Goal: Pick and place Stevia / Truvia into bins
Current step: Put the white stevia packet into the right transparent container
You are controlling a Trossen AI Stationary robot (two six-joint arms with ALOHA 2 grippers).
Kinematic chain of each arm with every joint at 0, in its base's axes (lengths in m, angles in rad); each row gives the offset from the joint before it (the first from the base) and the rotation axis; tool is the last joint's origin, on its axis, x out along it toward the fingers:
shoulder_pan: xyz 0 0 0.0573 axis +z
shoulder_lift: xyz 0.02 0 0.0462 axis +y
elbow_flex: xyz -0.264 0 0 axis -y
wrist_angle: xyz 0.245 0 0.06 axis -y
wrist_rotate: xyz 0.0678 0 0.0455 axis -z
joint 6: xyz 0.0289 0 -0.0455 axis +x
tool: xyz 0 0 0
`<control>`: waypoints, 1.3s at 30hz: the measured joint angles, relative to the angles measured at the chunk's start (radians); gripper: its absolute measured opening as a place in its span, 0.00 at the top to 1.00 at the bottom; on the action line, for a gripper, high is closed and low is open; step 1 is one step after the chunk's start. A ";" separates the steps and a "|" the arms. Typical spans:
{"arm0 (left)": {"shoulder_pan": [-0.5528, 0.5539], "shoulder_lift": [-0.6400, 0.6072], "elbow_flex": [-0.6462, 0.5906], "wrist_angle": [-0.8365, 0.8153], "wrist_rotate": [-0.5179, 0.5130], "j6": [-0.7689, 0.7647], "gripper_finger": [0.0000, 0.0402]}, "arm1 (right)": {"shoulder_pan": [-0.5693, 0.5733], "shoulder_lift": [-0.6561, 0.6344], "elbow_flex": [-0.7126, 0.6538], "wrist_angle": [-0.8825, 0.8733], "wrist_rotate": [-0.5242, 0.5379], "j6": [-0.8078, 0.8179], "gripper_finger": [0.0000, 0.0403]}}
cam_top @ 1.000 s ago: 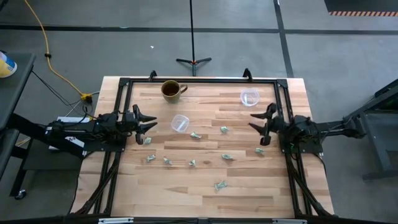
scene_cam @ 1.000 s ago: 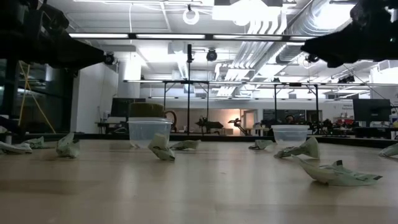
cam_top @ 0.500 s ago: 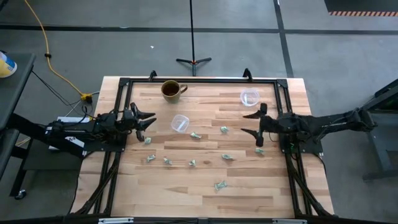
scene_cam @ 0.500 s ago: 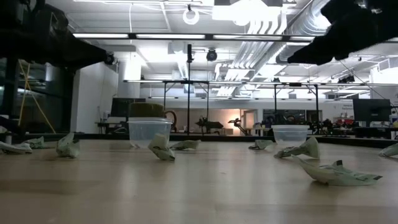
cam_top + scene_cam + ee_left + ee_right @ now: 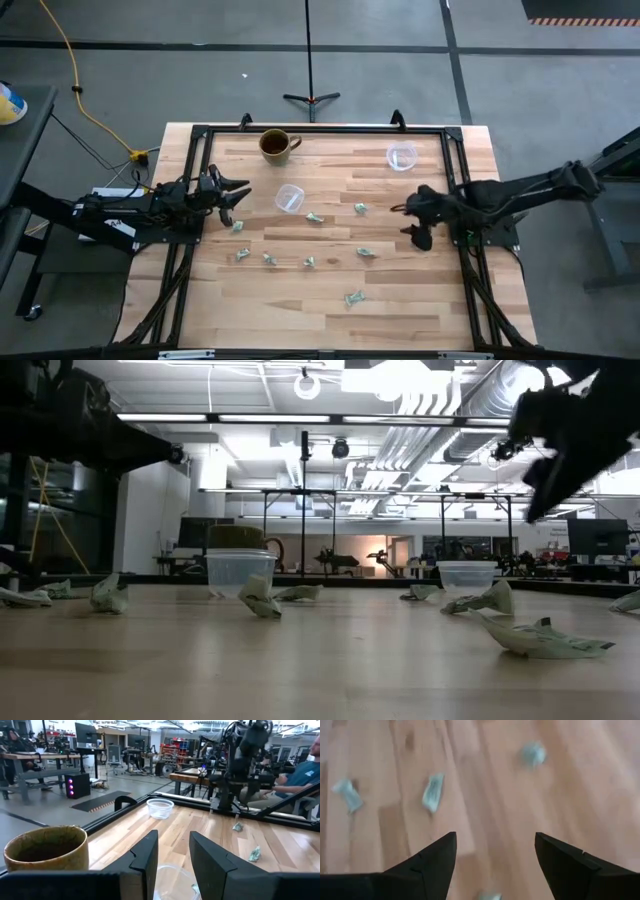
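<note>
The right gripper (image 5: 412,222) covers the packet (image 5: 489,896) beneath it from above; its wrist view cuts that packet off at the edge and blurs the other packets (image 5: 433,792).

I am working in a robotics lab or industrial workshop, a large open hall. Above my wooden bench (image 5: 330,290), the low view shows exposed silver ducts (image 5: 420,435) and strip lights (image 5: 270,418) across a bare ceiling. Beyond the bench, the left wrist view takes in other workbenches (image 5: 40,757) carrying monitors (image 5: 86,732), a dark cabinet with glowing purple lights (image 5: 75,785), and a seated person (image 5: 295,770). Around the bench the floor is grey concrete (image 5: 560,90), crossed by a yellow cable (image 5: 75,85), with a black tripod stand (image 5: 311,97) just behind the bench.
</note>
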 joint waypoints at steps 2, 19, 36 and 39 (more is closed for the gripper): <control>0.000 0.000 0.000 0.000 -0.002 0.000 0.64 | 0.022 0.032 0.000 -0.055 -0.024 0.070 0.36; 0.000 0.000 0.000 -0.014 -0.043 0.027 0.64 | 0.133 0.210 -0.019 -0.165 -0.076 0.214 0.36; 0.000 0.000 0.000 -0.014 -0.075 0.027 0.64 | 0.166 0.397 -0.019 -0.088 -0.048 0.191 0.40; 0.000 0.000 0.000 -0.014 -0.075 0.027 0.64 | 0.166 0.416 -0.019 -0.081 -0.055 0.192 0.47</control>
